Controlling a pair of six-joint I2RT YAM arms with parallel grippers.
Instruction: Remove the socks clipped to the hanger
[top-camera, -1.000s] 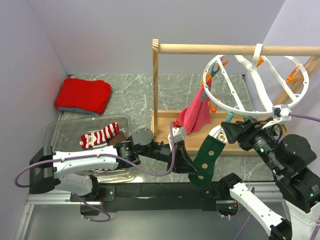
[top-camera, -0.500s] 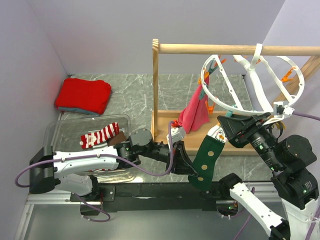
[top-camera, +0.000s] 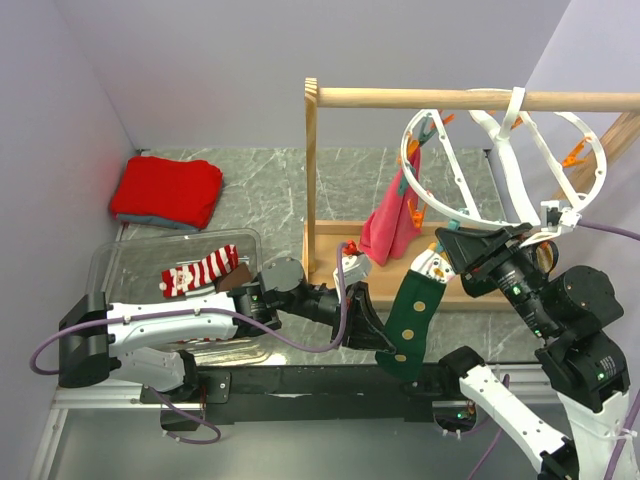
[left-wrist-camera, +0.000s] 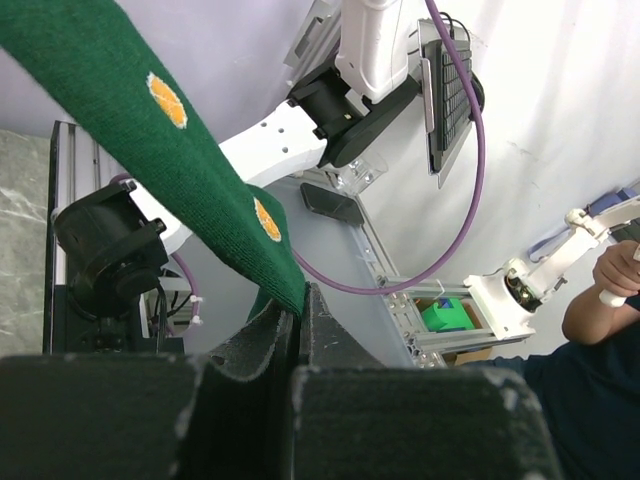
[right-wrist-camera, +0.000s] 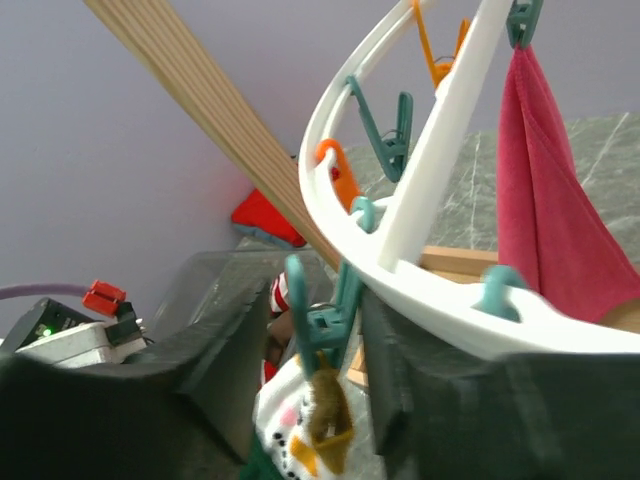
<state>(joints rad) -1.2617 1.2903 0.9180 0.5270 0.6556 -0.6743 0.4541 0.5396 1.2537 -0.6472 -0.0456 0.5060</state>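
Note:
The white ring hanger (top-camera: 470, 215) hangs from the wooden rail. A dark green sock (top-camera: 412, 315) with orange dots and a white cuff hangs from a teal clip (right-wrist-camera: 322, 318) on the ring. My left gripper (top-camera: 375, 335) is shut on the sock's lower end; in the left wrist view the jaws (left-wrist-camera: 297, 310) pinch the green sock (left-wrist-camera: 130, 130). My right gripper (top-camera: 448, 250) is open, its fingers (right-wrist-camera: 225, 345) standing on either side of that teal clip, just above the sock's cuff (right-wrist-camera: 300, 440). A red-and-white striped sock (top-camera: 200, 270) lies in the clear bin.
A pink cloth (top-camera: 390, 228) hangs from another teal clip on the ring. The wooden rail (top-camera: 420, 98) and its post stand on a wooden base (top-camera: 330, 255). A clear bin (top-camera: 130, 262) sits at the left, and a folded red cloth (top-camera: 165, 190) lies behind it.
My right gripper has risen a little toward the clip, and the ring has moved slightly. The green sock has shifted slightly. My left gripper has barely moved.

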